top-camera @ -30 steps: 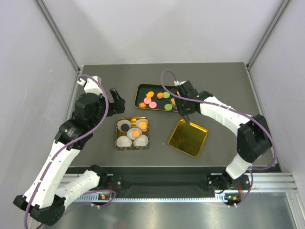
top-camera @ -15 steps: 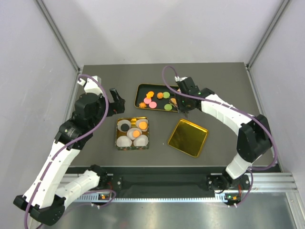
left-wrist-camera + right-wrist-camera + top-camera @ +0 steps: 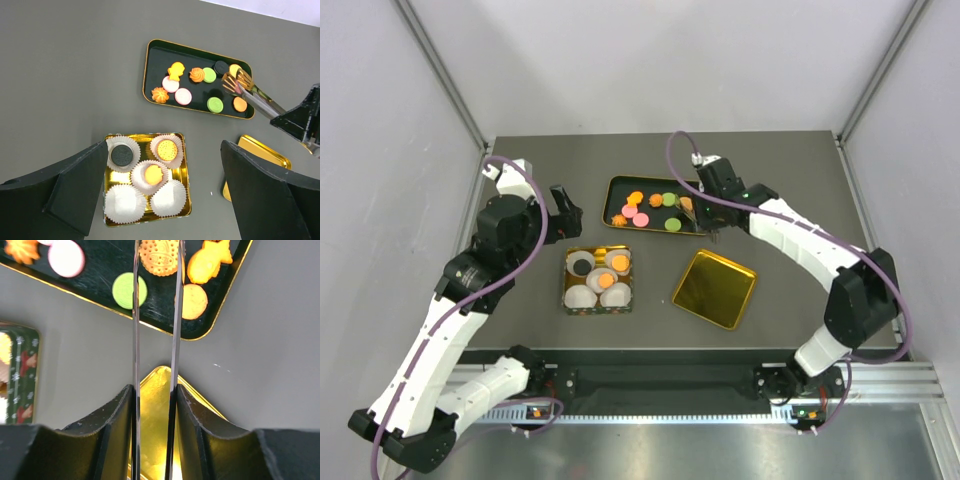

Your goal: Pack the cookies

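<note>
The cookies (image 3: 650, 208) lie loose in a black tray (image 3: 620, 185): orange, pink, green and dark discs. In the left wrist view they show in the tray (image 3: 155, 55). A gold tin (image 3: 567, 300) holds several white paper cups; three have a cookie in them (image 3: 166, 149). My right gripper (image 3: 713, 212) is shut on metal tongs (image 3: 135, 315). The tong arms reach over the tray's right end, either side of a round orange biscuit (image 3: 159, 257). My left gripper (image 3: 563, 210) is open and empty, above the tin (image 3: 117, 177).
A gold lid (image 3: 715, 288) lies right of the tin, below the right gripper, and shows in the right wrist view (image 3: 152, 405). Two paper cups (image 3: 121, 202) in the tin are empty. Grey walls surround the dark table.
My right gripper has risen a little with the tongs, at the right end of the black tray. The left arm has not moved.
</note>
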